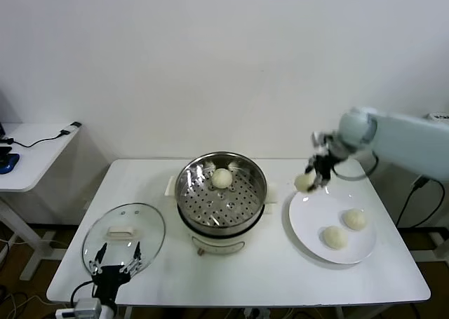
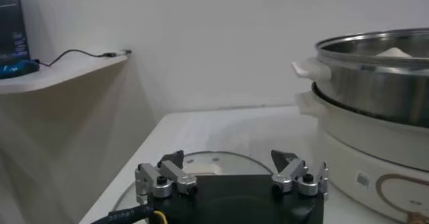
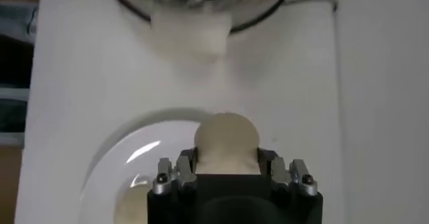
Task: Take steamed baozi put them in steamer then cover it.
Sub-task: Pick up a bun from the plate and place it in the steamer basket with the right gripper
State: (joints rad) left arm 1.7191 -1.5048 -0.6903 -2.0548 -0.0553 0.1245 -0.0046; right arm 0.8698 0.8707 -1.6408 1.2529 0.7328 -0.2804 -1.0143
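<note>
The steel steamer (image 1: 222, 195) stands at the table's middle with one baozi (image 1: 222, 178) in its perforated basket. My right gripper (image 1: 313, 177) is shut on a second baozi (image 1: 304, 182), held above the far left rim of the white plate (image 1: 312, 238), right of the steamer. In the right wrist view the held baozi (image 3: 226, 143) sits between the fingers (image 3: 185, 161) above the plate (image 3: 144, 151). Two more baozi (image 1: 354, 219) (image 1: 334, 237) lie on the plate. The glass lid (image 1: 123, 237) lies at the front left. My left gripper (image 1: 118, 258) is open just above the lid's near edge.
The steamer's side (image 2: 375, 104) and white handle (image 2: 312, 69) fill the right side of the left wrist view beside the lid (image 2: 201, 159). A side table (image 1: 31, 151) with a cable stands off the left end. The wall is close behind the table.
</note>
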